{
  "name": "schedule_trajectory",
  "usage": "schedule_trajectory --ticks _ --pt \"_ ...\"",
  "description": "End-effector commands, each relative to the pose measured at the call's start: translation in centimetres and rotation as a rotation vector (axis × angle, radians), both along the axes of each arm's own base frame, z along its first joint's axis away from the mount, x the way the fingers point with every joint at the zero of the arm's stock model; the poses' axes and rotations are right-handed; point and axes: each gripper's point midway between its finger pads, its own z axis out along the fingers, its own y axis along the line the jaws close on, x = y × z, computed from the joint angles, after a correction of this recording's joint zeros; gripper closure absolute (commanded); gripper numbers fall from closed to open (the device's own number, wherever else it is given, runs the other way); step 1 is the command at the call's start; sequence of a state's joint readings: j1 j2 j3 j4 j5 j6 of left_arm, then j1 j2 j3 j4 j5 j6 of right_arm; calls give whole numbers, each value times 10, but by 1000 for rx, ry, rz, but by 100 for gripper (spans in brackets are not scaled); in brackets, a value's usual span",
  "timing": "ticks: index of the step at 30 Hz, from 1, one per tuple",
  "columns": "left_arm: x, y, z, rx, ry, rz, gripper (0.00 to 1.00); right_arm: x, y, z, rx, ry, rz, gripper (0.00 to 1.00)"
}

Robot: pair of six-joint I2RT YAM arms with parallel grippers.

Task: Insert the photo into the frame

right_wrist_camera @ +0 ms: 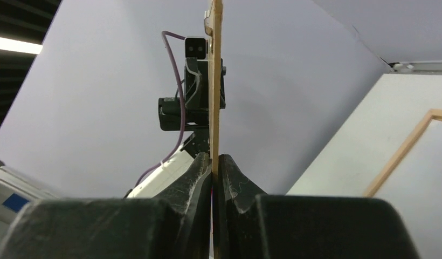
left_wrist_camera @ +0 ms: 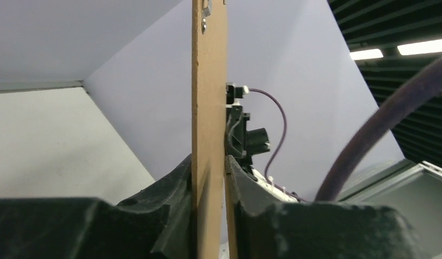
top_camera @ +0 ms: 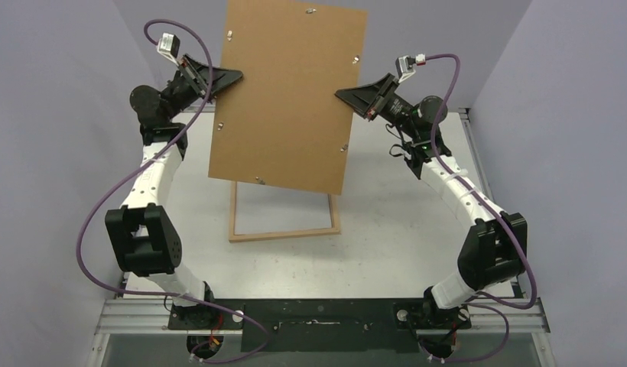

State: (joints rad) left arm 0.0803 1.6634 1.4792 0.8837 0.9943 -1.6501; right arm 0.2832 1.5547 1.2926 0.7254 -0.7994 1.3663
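The left gripper is slightly open and opening around the left long edge of the backing board, its dark fingers on either side of the brown panel. The right gripper is closed on the opposite long edge, with the board's thin edge running straight up between its fingertips in the right wrist view. Between them the board hangs in the air above the far half of the tabletop, turned slightly clockwise in the overhead view and showing its plain brown face with small metal clips spaced along its edges. The frame lies flat on the tabletop near the middle, a little left of centre. Its near rail and parts of both side rails show, while its far part is hidden behind the raised board. Whether the photo sits against the board's hidden face or lies inside the frame cannot be told from these views. The tabletop is matte white, and metal rails along its near edge carry the arm bases. Purple cables loop beside both arms. Pale lilac-grey walls close in the left, right and far sides, and the wrist views catch strip lights on a dark slatted ceiling above.
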Motion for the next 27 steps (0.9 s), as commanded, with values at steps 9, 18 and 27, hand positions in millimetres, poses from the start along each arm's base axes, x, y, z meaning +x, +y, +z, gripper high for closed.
schedule_trajectory --ticks 9,18,27 --pt "35 81 -120 155 233 358 19 30 -8 -47 -221 214 -130 100" --pt "10 160 -278 447 673 578 17 45 12 -137 -391 449 -28 100" --pt "0 161 -375 543 937 499 37 65 57 -176 -447 456 12 100"
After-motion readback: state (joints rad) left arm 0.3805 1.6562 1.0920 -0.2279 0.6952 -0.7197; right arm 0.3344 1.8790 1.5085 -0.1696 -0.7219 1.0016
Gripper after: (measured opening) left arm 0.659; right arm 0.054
